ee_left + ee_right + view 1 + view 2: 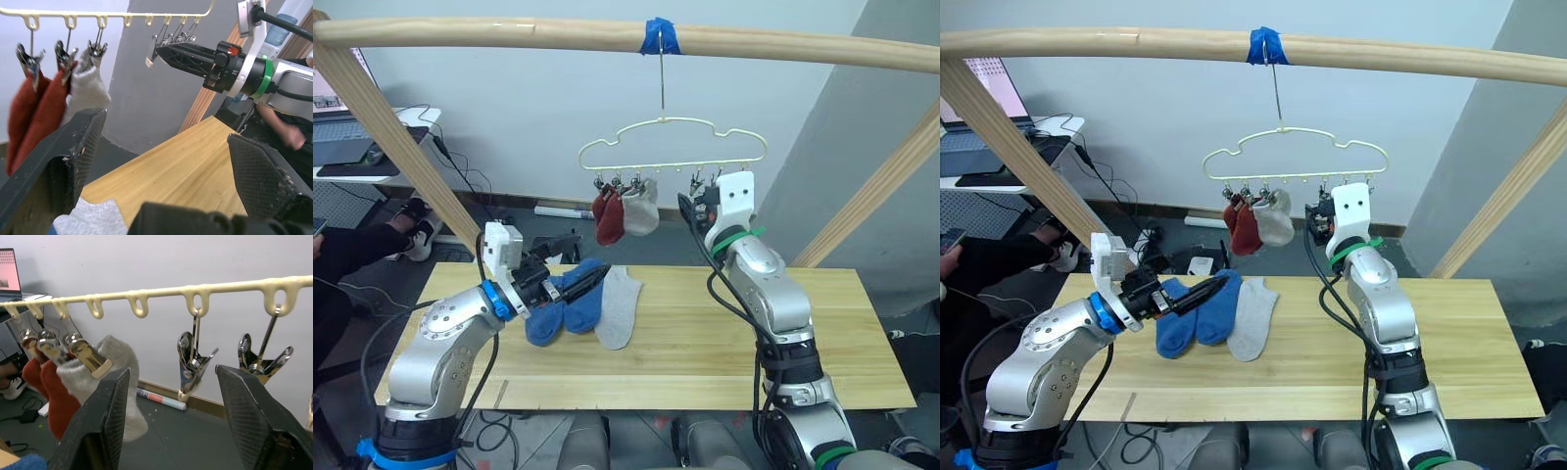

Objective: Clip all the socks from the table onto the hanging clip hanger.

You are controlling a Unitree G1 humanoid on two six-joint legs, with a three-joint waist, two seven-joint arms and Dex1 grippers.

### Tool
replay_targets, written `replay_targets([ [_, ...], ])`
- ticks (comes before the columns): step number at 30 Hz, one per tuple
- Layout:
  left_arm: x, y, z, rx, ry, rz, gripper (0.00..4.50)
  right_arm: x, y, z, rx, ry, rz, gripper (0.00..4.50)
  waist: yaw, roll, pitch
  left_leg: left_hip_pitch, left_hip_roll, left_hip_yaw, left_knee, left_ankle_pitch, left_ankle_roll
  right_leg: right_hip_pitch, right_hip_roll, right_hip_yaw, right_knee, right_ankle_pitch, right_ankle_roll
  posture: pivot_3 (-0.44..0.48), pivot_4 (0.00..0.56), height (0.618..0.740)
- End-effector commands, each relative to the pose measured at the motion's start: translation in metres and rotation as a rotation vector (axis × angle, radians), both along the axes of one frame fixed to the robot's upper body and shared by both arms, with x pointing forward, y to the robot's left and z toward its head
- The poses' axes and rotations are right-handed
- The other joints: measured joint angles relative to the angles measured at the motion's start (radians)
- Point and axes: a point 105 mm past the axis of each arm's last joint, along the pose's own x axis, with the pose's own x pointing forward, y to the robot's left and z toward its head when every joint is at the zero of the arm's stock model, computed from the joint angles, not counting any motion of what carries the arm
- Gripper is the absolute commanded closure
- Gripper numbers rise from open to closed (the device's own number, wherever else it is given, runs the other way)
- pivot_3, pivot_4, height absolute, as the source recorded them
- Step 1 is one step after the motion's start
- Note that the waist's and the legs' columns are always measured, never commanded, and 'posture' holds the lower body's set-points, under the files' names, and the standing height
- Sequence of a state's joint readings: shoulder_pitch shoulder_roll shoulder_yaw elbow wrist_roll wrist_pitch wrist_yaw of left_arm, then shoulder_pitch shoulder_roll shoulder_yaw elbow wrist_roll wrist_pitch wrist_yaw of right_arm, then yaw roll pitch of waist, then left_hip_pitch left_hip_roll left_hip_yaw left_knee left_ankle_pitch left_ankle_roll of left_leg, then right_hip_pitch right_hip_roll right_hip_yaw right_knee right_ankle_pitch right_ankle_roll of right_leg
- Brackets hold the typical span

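Right wrist view looks along the right gripper (168, 416), its two black fingers spread apart with nothing between them, raised just under the clip hanger (161, 292). One empty silver clip (193, 363) dangles in the gap between the fingers; another empty clip (264, 360) hangs just past it at 3 o'clock.

From the head camera, the hanger hangs by its hook from a wooden rail (509, 33) marked with blue tape (662, 36). Two rust red socks (609, 217) and one light grey sock (642, 208) are already clipped at its 9 o'clock end.

Three socks lie on the table (822, 323): two blue socks (570, 299) side by side and a light grey sock (620, 305) touching them at 3 o'clock. The left gripper (579, 282) hovers high over the blue pair, its fingers parted and empty, the grey sock just beyond its tips.
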State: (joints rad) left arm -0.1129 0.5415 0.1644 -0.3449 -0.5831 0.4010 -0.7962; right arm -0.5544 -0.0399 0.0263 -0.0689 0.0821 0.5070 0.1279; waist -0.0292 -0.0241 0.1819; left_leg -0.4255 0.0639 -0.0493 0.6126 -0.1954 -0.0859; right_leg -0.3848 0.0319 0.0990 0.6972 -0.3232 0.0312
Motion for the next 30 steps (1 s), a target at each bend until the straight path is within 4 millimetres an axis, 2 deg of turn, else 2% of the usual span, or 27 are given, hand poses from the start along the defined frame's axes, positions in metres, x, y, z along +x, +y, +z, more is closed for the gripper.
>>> replay_targets([
  [1,-0.002,-0.002,0.015,-0.029,-0.058,-0.008,0.0,0.001,0.003,0.018,0.03,-0.064,0.003,1.58,0.0,0.0,0.0,0.0,0.0,0.0,0.0,0.0,0.0,0.0,0.0,0.0,0.0,0.0,0.0,0.081,0.158,0.74],
  [14,-0.007,-0.009,0.016,-0.047,-0.052,-0.021,0.0,0.007,0.012,0.023,0.061,-0.075,0.008,1.58,0.0,0.0,0.0,0.0,0.0,0.0,0.0,0.0,0.0,0.0,0.0,0.0,0.0,0.0,0.0,0.093,0.16,0.74],
  [22,-0.012,-0.005,0.026,-0.078,-0.074,-0.063,0.0,0.011,0.017,0.027,0.066,-0.091,0.011,1.58,0.0,0.0,0.0,0.0,0.0,0.0,0.0,0.0,0.0,0.0,0.0,0.0,0.0,0.0,0.0,0.096,0.16,0.74],
  [30,-0.014,-0.004,0.025,-0.075,-0.08,-0.057,0.0,0.012,0.017,0.026,0.084,-0.084,0.01,1.58,0.0,0.0,0.0,0.0,0.0,0.0,-0.001,0.0,0.0,-0.001,0.0,0.0,0.0,0.0,0.0,0.101,0.156,0.74],
])
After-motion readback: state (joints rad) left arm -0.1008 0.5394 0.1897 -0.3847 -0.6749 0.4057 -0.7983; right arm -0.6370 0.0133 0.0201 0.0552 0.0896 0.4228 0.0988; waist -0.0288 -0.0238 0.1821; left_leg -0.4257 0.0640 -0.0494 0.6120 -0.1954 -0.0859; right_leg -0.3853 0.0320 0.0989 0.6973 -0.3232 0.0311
